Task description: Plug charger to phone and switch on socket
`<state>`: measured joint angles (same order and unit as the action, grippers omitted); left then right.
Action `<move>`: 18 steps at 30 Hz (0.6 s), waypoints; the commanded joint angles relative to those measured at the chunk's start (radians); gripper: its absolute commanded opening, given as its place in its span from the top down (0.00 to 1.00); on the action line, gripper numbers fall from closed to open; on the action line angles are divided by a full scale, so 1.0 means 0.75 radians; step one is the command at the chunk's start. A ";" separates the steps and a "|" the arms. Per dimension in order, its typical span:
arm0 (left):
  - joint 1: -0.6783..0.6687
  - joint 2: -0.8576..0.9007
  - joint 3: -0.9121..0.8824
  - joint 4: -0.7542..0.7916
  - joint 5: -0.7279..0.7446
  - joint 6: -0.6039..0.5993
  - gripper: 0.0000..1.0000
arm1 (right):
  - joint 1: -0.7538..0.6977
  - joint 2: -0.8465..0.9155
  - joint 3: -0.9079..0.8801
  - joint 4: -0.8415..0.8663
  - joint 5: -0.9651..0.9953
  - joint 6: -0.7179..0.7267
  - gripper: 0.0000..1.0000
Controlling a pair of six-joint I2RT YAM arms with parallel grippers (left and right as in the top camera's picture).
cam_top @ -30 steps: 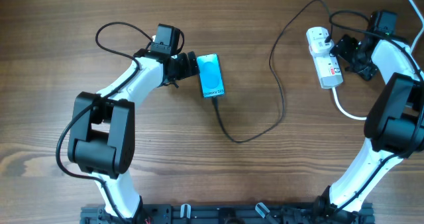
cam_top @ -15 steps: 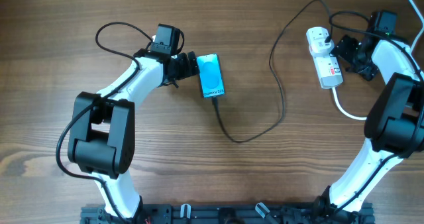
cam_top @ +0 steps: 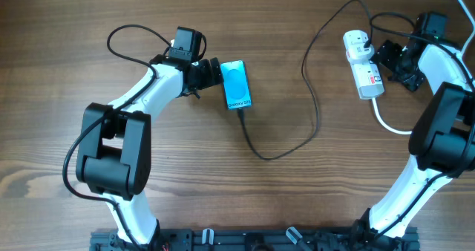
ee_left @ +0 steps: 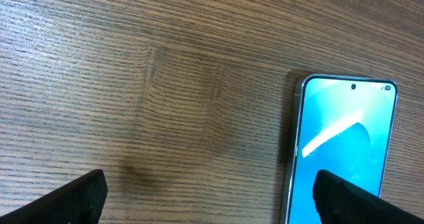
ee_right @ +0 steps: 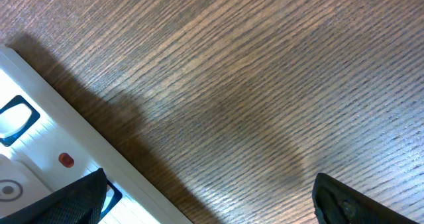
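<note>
Brown wood-grain worktop (cam_top: 223,199). Nearest is a slack loop of the long thin black charger cable (cam_top: 261,157); its tip meets the near end of the flat rectangular phone with a lit teal-blue screen (cam_top: 236,85), face up, left of centre. The left jaws stand wide and empty, just beside the phone's long edge.

Farther off, right: a short white oblong power strip (cam_top: 365,76) with a small red mark. A white adapter (cam_top: 355,40) sits on its far end and a thick white cord (cam_top: 386,121) trails nearward. The right jaws stand wide and empty beside it.

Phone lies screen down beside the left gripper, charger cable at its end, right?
No, the phone lies screen up, as the left wrist view shows; it is beside the left gripper, charger cable at its end.
</note>
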<state>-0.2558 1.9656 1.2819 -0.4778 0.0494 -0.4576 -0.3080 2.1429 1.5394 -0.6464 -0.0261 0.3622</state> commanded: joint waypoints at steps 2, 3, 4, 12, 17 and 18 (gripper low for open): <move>-0.003 0.013 -0.004 0.005 -0.018 0.005 0.00 | 0.017 0.036 -0.014 -0.036 -0.055 -0.045 0.00; -0.003 0.013 -0.004 0.005 -0.018 0.005 0.00 | 0.017 0.036 -0.014 -0.031 -0.091 -0.070 0.00; -0.003 0.013 -0.004 0.005 -0.018 0.005 0.00 | 0.017 0.036 -0.014 -0.028 -0.111 -0.078 0.00; -0.003 0.013 -0.004 0.004 -0.018 0.005 0.00 | 0.018 0.036 -0.014 -0.013 -0.121 -0.084 0.00; -0.003 0.013 -0.004 0.004 -0.018 0.005 0.00 | 0.017 0.036 -0.014 -0.026 -0.121 -0.084 0.00; -0.003 0.013 -0.004 0.004 -0.018 0.005 0.00 | 0.017 0.036 -0.014 -0.027 -0.122 -0.085 0.00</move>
<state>-0.2558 1.9656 1.2819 -0.4778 0.0494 -0.4576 -0.3134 2.1429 1.5402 -0.6422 -0.0647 0.3351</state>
